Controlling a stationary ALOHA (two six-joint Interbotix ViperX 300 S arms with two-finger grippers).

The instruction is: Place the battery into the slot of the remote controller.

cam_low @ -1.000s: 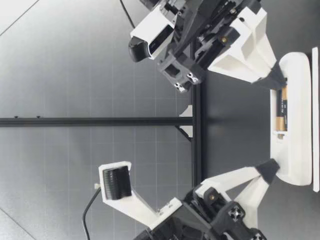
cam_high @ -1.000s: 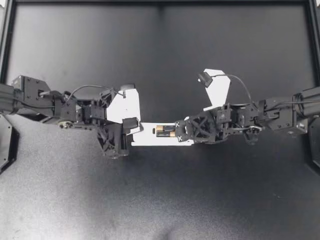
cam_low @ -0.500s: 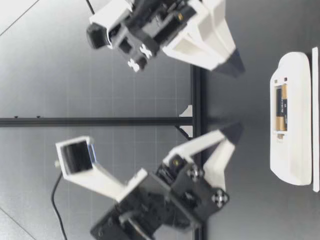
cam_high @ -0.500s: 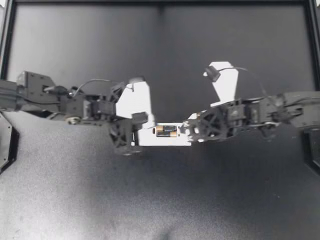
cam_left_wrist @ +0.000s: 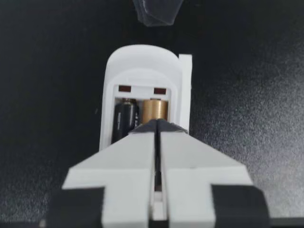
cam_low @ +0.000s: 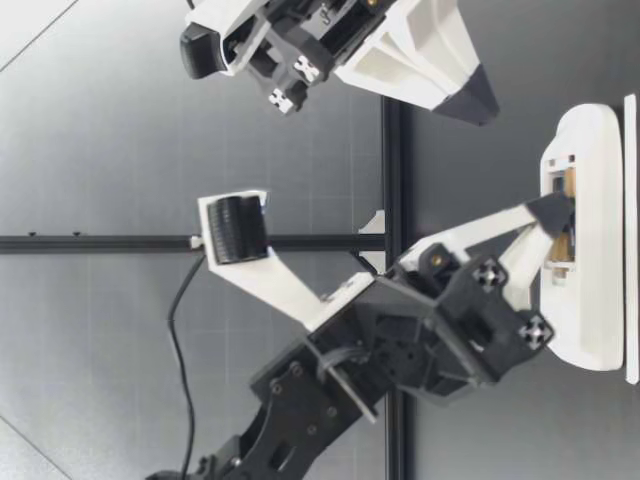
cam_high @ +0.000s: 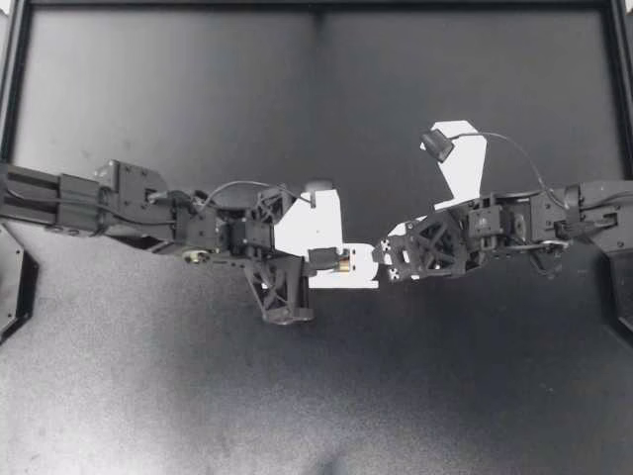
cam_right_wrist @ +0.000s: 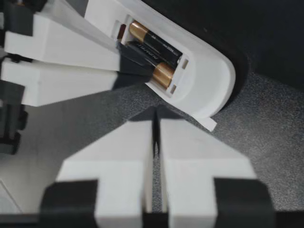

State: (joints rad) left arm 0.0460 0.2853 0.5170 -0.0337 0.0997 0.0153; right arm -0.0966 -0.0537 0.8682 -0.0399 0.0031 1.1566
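Observation:
The white remote controller [cam_high: 356, 278] lies back-up at the table's middle, its slot open with two batteries [cam_left_wrist: 124, 116] side by side in it. My left gripper [cam_high: 324, 260] is shut, holding nothing, and its tips rest on the batteries [cam_right_wrist: 152, 42] at the slot's near end. In the low view the left gripper [cam_low: 555, 210] slants down into the slot of the remote controller [cam_low: 590, 200]. My right gripper [cam_high: 378, 259] is shut and empty. It hangs above the remote's rounded end without touching it, as the right gripper [cam_low: 480, 105] shows there.
A thin flat white piece [cam_left_wrist: 185, 90] lies under the remote along one side. A black frame rail [cam_high: 316, 8] borders the dark table at the back. The two arms nearly meet tip to tip over the middle.
Both grippers were on the remote's ends, then lifted off. The left one has since moved right and come down onto the batteries. The right one has drawn back and stays raised.

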